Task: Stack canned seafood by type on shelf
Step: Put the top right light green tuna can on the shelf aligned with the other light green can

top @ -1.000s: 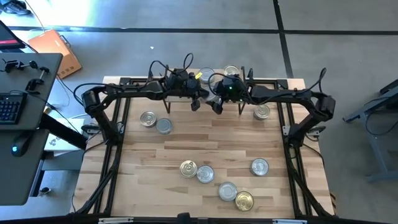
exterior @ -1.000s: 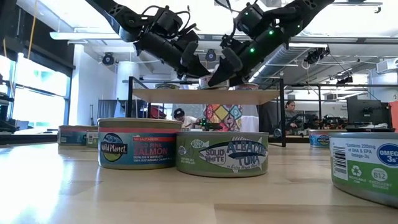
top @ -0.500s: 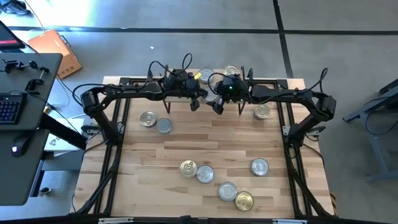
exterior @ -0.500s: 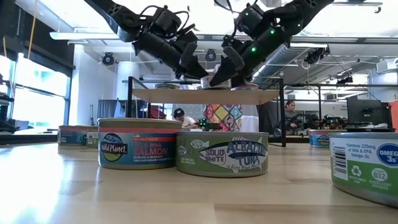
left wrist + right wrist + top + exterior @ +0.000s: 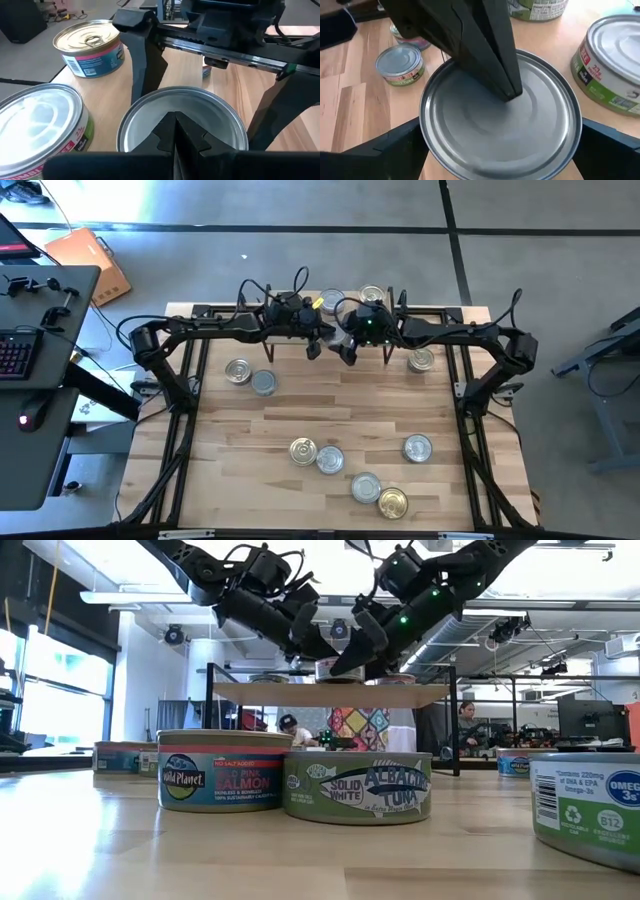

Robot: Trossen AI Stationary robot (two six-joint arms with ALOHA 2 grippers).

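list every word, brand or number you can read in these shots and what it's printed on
"Wild Planet" and "SALMON": the red and blue salmon tin, low view.
"SOLID WHITE" and "ALBACORE TUNA": the green tuna tin beside it.
"OMEGA 3s", "DHA & EPA", "B12": the green tin at the right edge.
"23g": the silver-lidded tin in the right wrist view.
Small print on these labels and on the pink-banded tin is too blurred to read.
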